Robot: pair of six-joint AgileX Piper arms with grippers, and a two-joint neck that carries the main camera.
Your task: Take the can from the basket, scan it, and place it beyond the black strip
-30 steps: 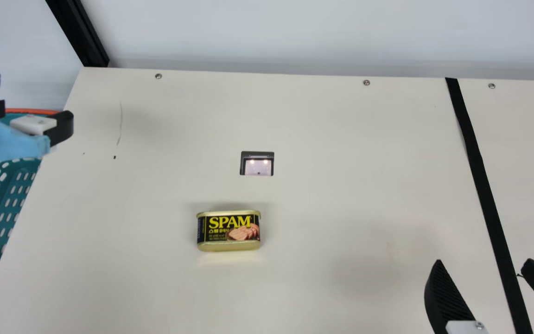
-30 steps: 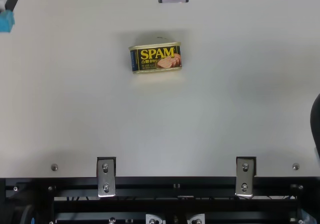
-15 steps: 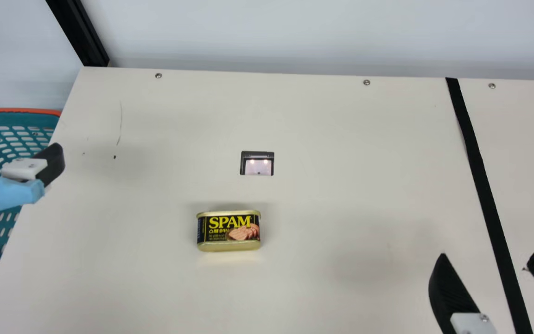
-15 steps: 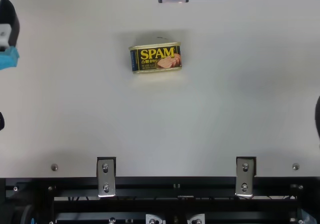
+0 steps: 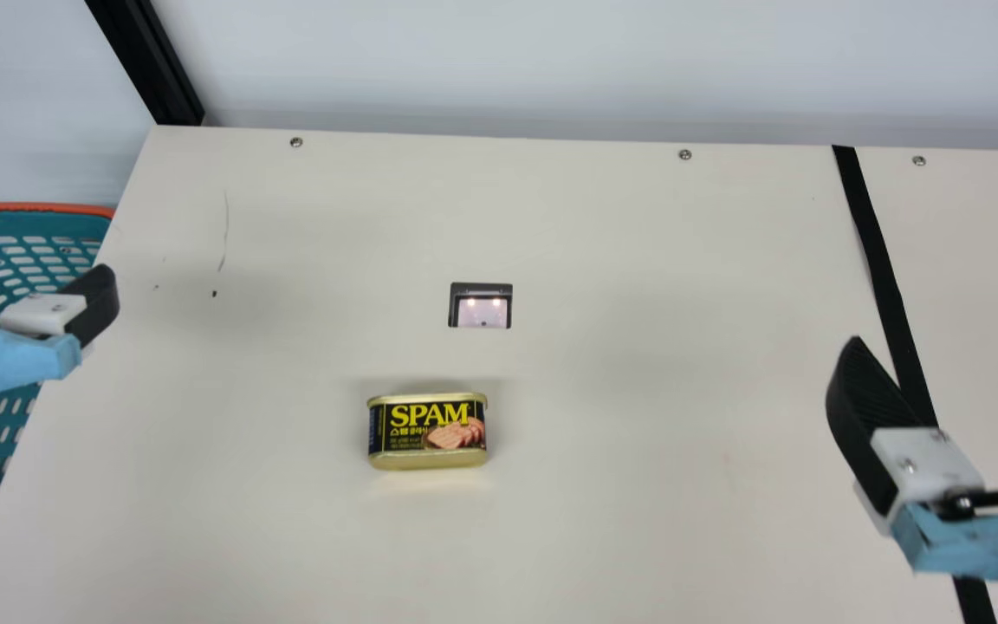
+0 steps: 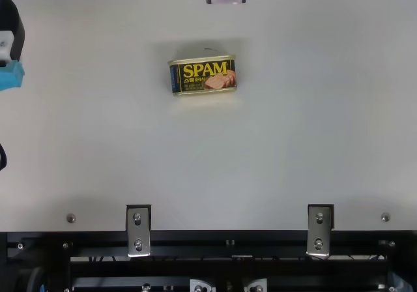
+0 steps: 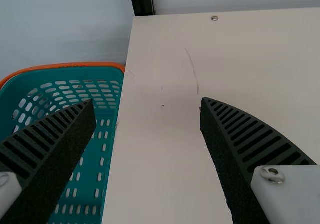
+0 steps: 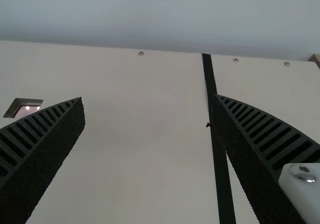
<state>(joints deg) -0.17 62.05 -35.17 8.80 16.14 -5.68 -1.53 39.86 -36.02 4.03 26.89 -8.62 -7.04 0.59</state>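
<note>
Well, can [image 6: 203, 77] in top view, teal basket [image 7: 106, 113] (left wrist view)

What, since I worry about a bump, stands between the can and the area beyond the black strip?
The right gripper: in the main view its open fingers straddle the black strip, right of the can. Nothing else visible stands between.

The rectangular luncheon-meat can [image 5: 427, 432], gold-edged with a dark label picturing sliced meat, lies on its side on the desk [image 5: 638, 520], label up, long axis nearly 9-to-3. From it in the main view, the lit scanner window [image 5: 482, 312] sits at 1 o'clock, the teal, orange-rimmed basket [image 5: 31, 207] around 10, the straight black strip [image 5: 889, 303] from 2 to 4
</note>
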